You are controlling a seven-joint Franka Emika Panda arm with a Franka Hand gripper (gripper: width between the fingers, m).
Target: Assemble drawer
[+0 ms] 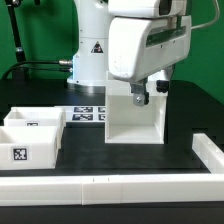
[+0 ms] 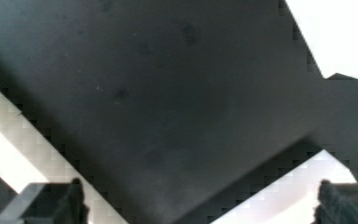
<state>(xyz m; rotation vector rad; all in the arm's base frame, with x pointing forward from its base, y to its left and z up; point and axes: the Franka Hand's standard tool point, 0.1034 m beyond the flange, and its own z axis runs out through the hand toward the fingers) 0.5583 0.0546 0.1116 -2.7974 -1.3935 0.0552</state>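
Hand (image 1: 148, 93) hangs right of frame centre, just in front of the housing (image 1: 135, 125). Its fingertips (image 2: 51, 205) are spread wide with nothing between them. The housing stands upright on the tabletop (image 1: 185, 115), behind the hand. The two trays (image 1: 30, 135) sit close together at lower left. The next move is likely straight down; whether the hand already touches the housing is unclear.
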